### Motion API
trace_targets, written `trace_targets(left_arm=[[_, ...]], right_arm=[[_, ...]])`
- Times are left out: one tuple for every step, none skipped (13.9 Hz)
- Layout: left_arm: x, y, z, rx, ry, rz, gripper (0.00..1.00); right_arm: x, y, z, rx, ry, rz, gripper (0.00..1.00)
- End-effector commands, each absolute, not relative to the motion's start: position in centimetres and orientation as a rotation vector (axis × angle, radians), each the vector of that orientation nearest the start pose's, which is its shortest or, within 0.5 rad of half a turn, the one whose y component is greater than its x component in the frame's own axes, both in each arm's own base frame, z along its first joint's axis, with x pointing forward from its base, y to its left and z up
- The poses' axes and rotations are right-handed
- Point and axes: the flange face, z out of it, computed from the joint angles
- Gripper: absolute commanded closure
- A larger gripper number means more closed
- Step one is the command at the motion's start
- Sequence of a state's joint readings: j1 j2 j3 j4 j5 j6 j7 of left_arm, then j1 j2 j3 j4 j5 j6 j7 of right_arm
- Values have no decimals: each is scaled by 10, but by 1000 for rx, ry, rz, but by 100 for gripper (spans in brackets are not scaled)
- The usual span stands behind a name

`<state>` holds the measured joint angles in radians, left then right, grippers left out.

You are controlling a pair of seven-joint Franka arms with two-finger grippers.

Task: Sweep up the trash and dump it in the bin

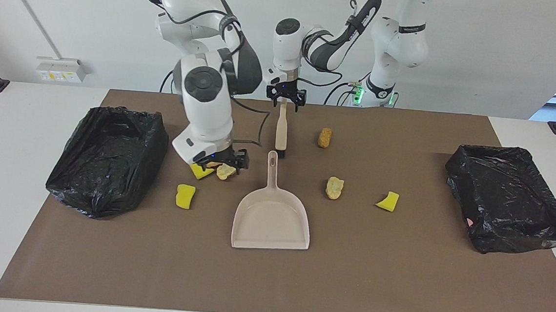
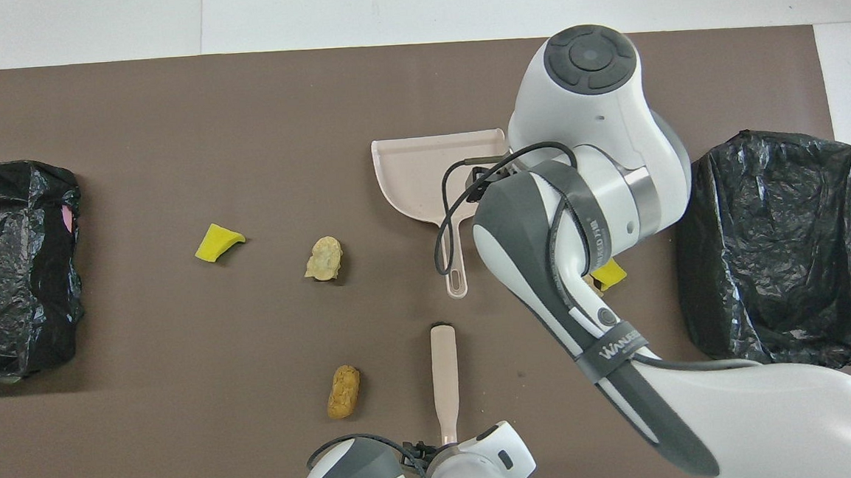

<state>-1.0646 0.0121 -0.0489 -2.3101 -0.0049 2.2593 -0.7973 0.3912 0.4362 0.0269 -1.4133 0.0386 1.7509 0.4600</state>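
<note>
Two pincers: our left pincer (image 1: 286,99) is closing on the brush (image 1: 281,129) for sweeping; right pincer (image 1: 222,161), spread, hovers high by the dustpan.

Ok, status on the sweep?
Left gripper closing on brush handle. Right gripper high over edge of dustpan. Dustpan empty.

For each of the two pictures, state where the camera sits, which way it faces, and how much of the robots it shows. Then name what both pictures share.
Facing view: high across the table, looking at the robots; both arms show, the right gripper high near the dustpan, the left gripper at the brush handle.
Overhead view: above the robots' end, looking steeply down; the right arm covers much, and only the left arm's wrist shows.
Shared: dustpan, brush, two bag-lined bins, scraps.
</note>
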Motion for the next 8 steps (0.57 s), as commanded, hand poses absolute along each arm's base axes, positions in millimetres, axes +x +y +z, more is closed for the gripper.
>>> trace_targets(left_arm=[[228,-450,338,-3074,437,53,28],[229,-450,339,-3075,435,53,51],[234,-448,342,-3081,419,49,65],[240,-447,346,-3088,401,44,80],[245,-444,350,-3084,382,49,91],[247,-442,352,-3066,376,70,100],[245,-440,352,-3046,378,91,100],[244,-438,353,-3033,381,105,100]], right_arm=[[607,303,429,-3095,83,209,0],[604,315,416,-3098,111,200,0],[602,325,406,-3095,121,200,0],[598,331,394,-3095,112,211,0],[595,330,380,-3097,101,234,0],[590,328,364,-3109,91,271,0],[584,328,354,-3106,73,291,0],[577,326,348,-3107,66,330,0]])
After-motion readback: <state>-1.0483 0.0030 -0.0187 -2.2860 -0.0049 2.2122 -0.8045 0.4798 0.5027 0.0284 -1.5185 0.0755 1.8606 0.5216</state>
